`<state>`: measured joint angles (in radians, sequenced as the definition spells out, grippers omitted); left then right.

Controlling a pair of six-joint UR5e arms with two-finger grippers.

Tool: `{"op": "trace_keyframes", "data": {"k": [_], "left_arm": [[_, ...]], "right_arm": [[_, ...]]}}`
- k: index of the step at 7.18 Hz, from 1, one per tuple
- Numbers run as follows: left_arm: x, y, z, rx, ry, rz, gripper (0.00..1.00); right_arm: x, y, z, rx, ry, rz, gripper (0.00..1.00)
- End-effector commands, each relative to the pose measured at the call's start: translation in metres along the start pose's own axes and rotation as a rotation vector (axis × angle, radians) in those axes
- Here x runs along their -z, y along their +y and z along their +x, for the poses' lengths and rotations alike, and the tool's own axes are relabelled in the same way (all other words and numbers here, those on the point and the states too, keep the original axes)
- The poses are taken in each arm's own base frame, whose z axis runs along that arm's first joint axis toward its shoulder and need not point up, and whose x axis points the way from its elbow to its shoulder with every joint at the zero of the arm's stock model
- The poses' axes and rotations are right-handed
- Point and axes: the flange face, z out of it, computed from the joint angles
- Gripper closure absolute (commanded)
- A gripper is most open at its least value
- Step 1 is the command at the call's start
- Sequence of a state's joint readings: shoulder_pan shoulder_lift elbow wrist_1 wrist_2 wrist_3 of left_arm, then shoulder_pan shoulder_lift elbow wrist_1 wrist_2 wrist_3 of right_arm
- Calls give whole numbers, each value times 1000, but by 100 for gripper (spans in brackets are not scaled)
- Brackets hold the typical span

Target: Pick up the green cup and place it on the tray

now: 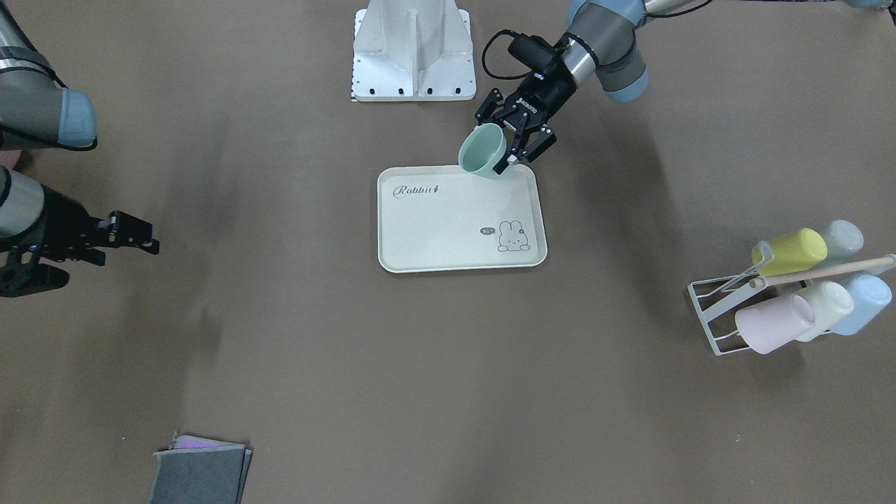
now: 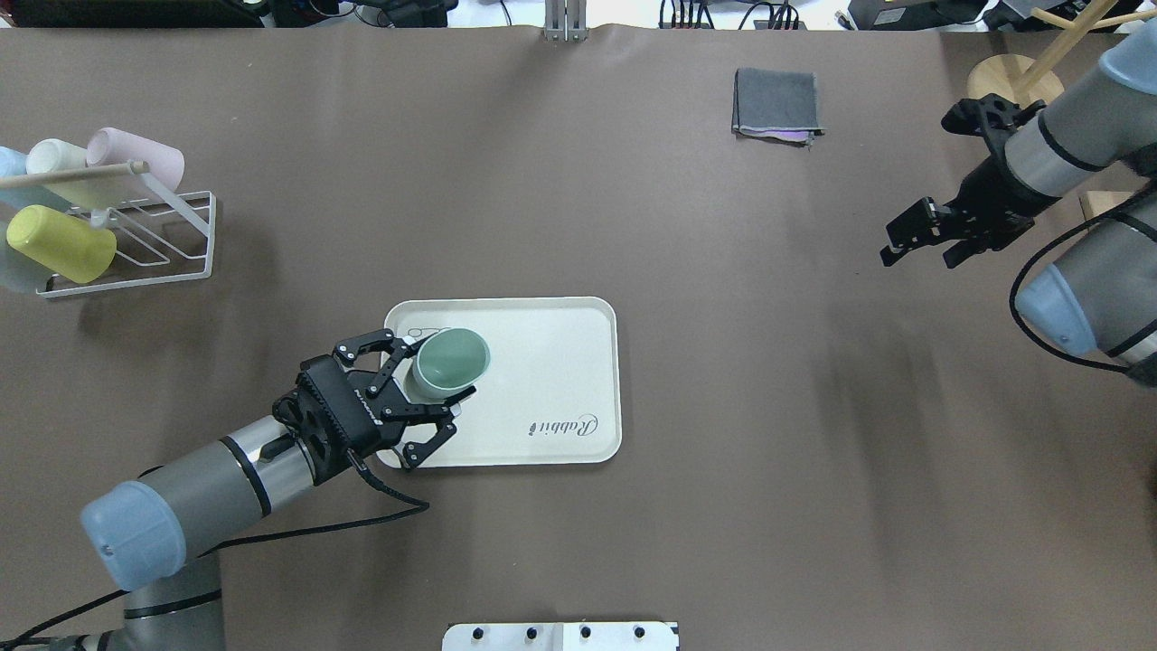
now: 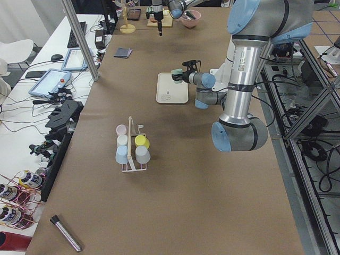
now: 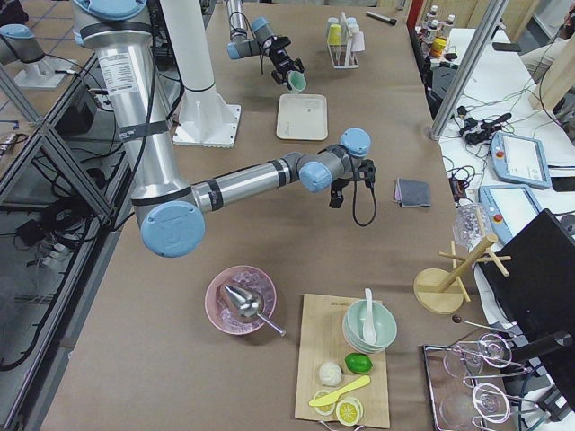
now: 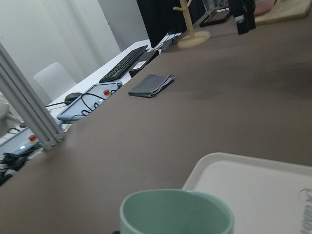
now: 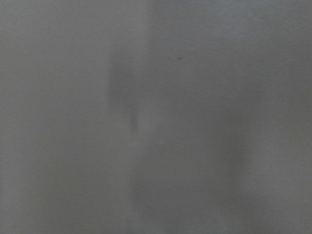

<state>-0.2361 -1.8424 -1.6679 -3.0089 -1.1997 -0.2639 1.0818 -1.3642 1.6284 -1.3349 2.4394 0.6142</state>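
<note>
The green cup [image 2: 449, 362] is tilted, its mouth facing away from the wrist, above the corner of the cream tray [image 2: 551, 362] nearest the left arm. My left gripper [image 2: 440, 368] is shut on the cup, one finger on each side of its wall. In the front view the cup [image 1: 483, 150] hangs over the tray's [image 1: 448, 224] far edge. The left wrist view shows the cup's rim [image 5: 175, 212] low in the frame with the tray [image 5: 253, 180] beyond. My right gripper [image 2: 917, 258] is open and empty, far to the right of the tray.
A white wire rack [image 2: 108, 226] with yellow-green, pink, cream and pale blue cups stands at the far left. A folded grey cloth [image 2: 777, 104] lies at the far side. A wooden stand [image 2: 1012, 81] is at the far right. The robot base [image 1: 413, 49] is on the near side of the tray.
</note>
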Motion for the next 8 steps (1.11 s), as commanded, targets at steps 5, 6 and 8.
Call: {"op": "trace_keyframes", "data": {"k": [5, 6, 8], "left_arm": [[-104, 21, -43, 163, 1, 19, 91], [-104, 28, -38, 193, 15, 21, 91], [-101, 33, -26, 243, 62, 19, 91]], "right_arm": [[109, 40, 194, -65, 142, 9, 0], [124, 48, 205, -107, 168, 8, 0], [131, 63, 233, -74, 189, -51, 0]]}}
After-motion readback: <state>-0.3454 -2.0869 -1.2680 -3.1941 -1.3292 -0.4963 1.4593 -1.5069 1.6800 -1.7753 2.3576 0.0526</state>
